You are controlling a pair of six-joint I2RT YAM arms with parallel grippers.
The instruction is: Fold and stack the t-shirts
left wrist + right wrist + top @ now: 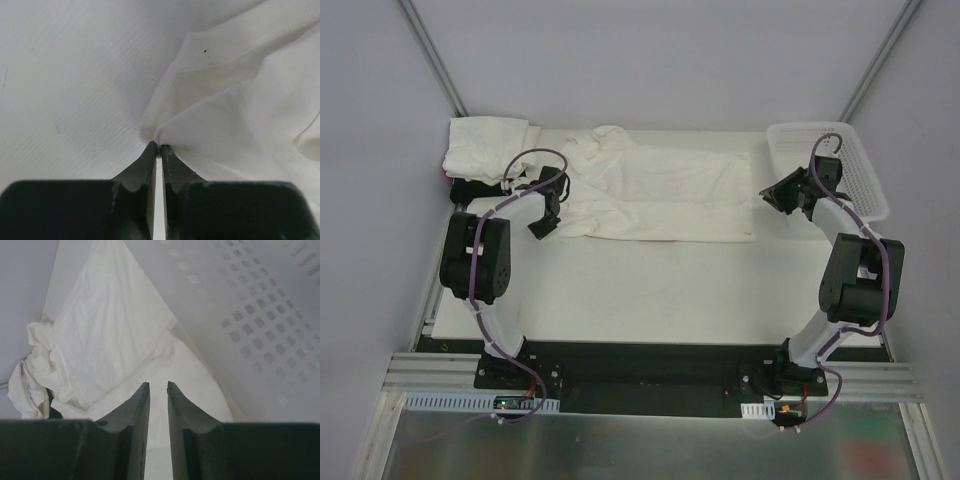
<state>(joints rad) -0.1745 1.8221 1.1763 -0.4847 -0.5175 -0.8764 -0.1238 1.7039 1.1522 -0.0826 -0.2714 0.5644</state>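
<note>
The fold looks to be starting: the left pincer (pixel 159 145) is clamped on the left edge of the spread white cloth t-shirt (pixel 660 195) at the far middle of the white bench (pixel 650 290), and the right pincer (pixel 157 384), slightly apart, likely must grip the right edge next.

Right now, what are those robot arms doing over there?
Two robot arms are working on a white t-shirt spread out on the table. The left gripper is pinched shut on the shirt's edge. The right gripper sits at the shirt's other end, beside the mesh basket, its jaws a little apart and holding nothing. A pile of white shirts lies in the far left corner.
</note>
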